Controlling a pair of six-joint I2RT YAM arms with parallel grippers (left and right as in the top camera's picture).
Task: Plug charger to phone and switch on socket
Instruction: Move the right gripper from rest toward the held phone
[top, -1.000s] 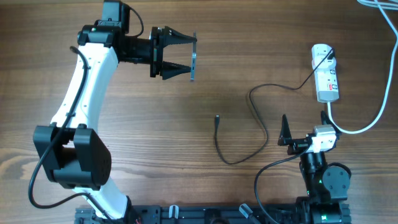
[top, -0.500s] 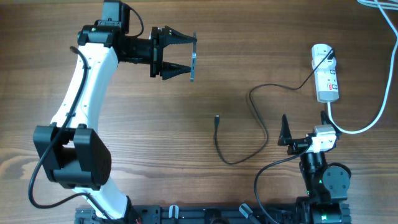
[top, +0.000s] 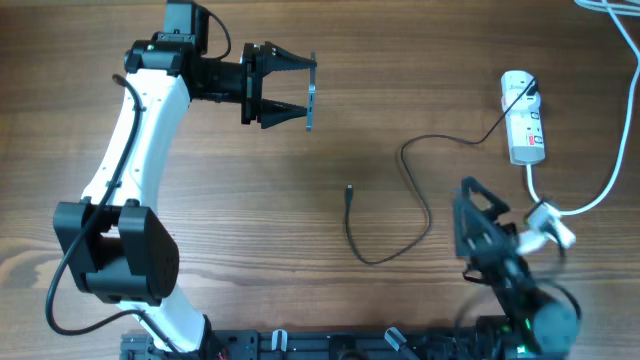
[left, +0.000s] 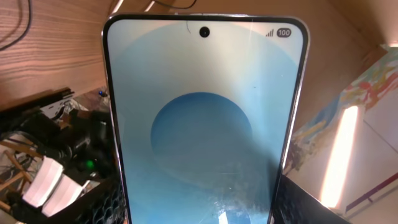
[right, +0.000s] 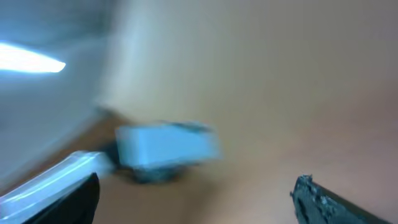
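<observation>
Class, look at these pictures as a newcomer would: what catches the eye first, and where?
The phone, bright blue, fills the left wrist view, held by the left end effector toward the upper left of the table. The black charger loops across the middle; the white socket lies upper right.

A brown wood-grain table (top: 250, 230) spans the overhead view; elsewhere a bright strip of light (left: 342, 155) glows.

The right gripper (top: 462, 192) is blurred (phone (left: 202, 124) cropped below in the left wrist view).
</observation>
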